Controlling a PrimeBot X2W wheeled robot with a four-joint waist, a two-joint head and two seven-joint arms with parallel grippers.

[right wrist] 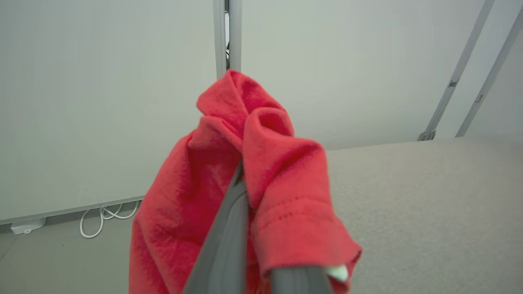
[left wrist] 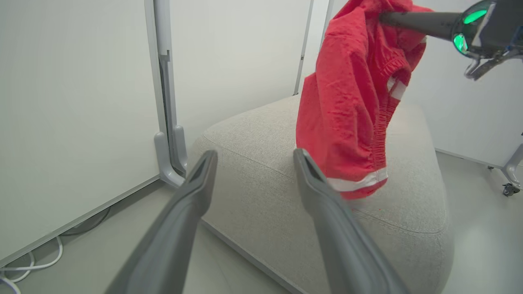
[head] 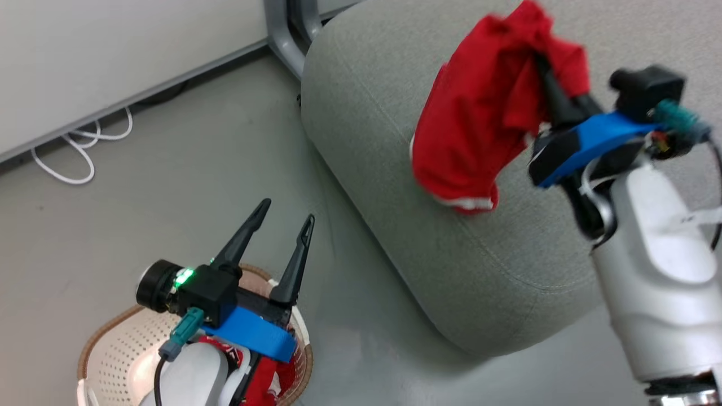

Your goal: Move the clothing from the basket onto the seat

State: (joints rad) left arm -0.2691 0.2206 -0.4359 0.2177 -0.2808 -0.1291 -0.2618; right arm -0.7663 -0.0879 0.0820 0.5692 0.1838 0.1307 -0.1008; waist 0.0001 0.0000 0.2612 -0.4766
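Note:
My right gripper (head: 540, 59) is shut on a bunched red garment (head: 479, 113) with a white band along its lower hem. The garment hangs over the grey seat (head: 383, 169), its hem just above or brushing the cushion. In the right wrist view the cloth (right wrist: 282, 175) wraps the closed fingers (right wrist: 229, 228). My left gripper (head: 286, 210) stands open and empty above the cream basket (head: 113, 349). A second red garment (head: 271, 378) with black-white lettering lies in the basket, mostly hidden by the wrist. The left wrist view looks past its open gripper (left wrist: 255, 153) at the hanging garment (left wrist: 347, 102) and the seat (left wrist: 408, 192).
A grey floor runs between the basket and the seat. White cables (head: 84, 152) lie along the pale wall panels at the back left. A grey metal panel foot (head: 287, 39) stands by the seat's far corner. A caster (left wrist: 508, 188) sits beyond the seat.

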